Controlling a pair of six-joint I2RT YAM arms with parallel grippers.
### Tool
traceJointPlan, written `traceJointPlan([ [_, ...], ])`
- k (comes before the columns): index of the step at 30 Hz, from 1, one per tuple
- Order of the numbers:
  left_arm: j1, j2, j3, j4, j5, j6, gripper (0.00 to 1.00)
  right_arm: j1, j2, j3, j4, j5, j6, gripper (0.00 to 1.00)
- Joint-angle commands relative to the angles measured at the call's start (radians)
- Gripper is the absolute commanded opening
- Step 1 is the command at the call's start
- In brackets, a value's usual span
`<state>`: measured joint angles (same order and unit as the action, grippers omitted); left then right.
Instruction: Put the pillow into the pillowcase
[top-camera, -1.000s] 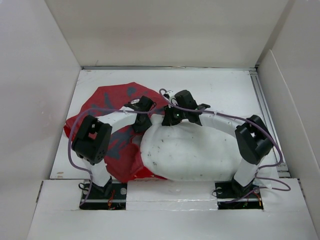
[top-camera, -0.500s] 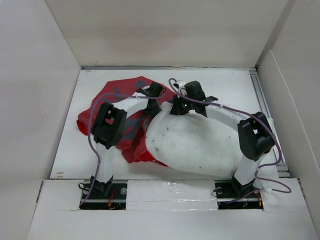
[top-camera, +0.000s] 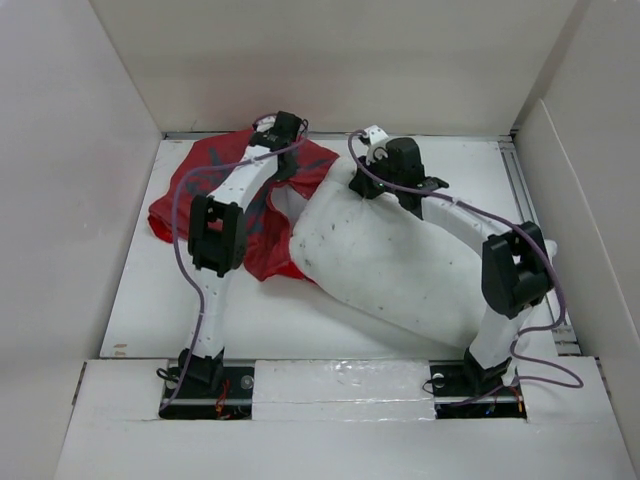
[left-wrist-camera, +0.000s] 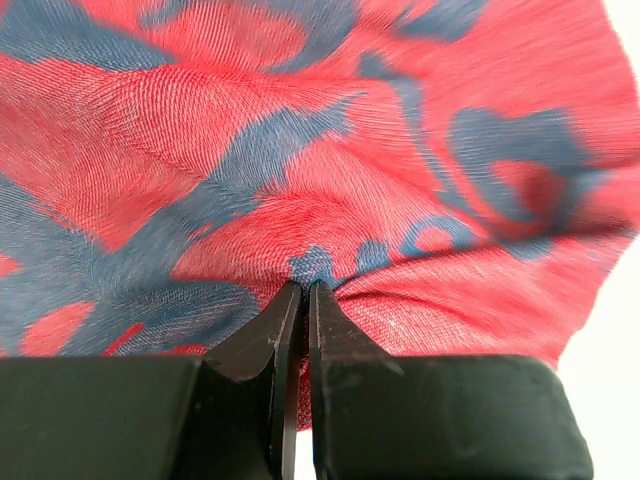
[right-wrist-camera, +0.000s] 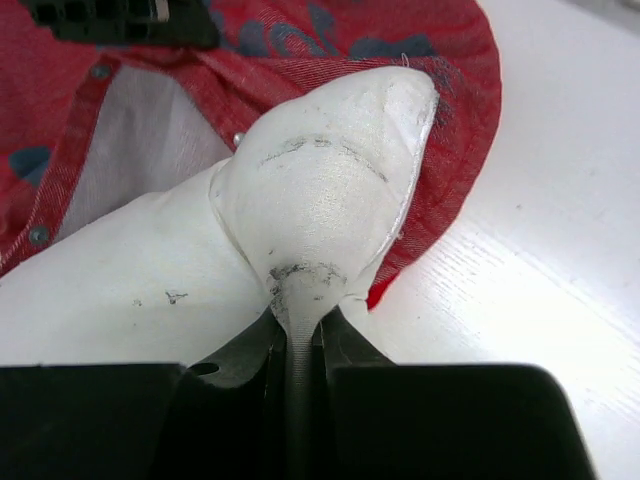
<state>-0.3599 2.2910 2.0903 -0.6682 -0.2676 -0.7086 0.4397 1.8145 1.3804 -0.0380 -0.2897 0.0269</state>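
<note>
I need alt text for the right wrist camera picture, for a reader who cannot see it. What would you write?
The right gripper is shut on a pinched corner of the white pillow, which bulges up just above it. The red pillowcase with grey-blue marks lies behind and beside that corner, on a white table.

White bench (top-camera: 180, 320), boxed in by plain white walls (top-camera: 330, 60) on three sides. Metal rail (top-camera: 525, 200) along the right edge. White board (top-camera: 340, 400) across the near edge.

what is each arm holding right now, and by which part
Left jaws pinch a bunched fold of the pillowcase; right jaws pinch a gathered corner of the pillow.
</note>
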Motion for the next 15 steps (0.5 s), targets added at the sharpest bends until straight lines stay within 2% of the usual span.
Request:
traceJointPlan([
  [1, -0.010, -0.119, 0.112, -0.005, -0.012, 0.081, 0.00, 0.036, -0.115, -0.027, 0.102, 0.026, -0.093, 0.00],
  [9, -0.010, -0.157, 0.151, 0.024, 0.061, 0.126, 0.00, 0.175, -0.192, -0.153, 0.102, 0.107, -0.154, 0.00],
  [15, -0.010, -0.134, 0.191, -0.013, 0.071, 0.136, 0.00, 0.175, -0.126, -0.155, 0.102, -0.023, -0.188, 0.00],
])
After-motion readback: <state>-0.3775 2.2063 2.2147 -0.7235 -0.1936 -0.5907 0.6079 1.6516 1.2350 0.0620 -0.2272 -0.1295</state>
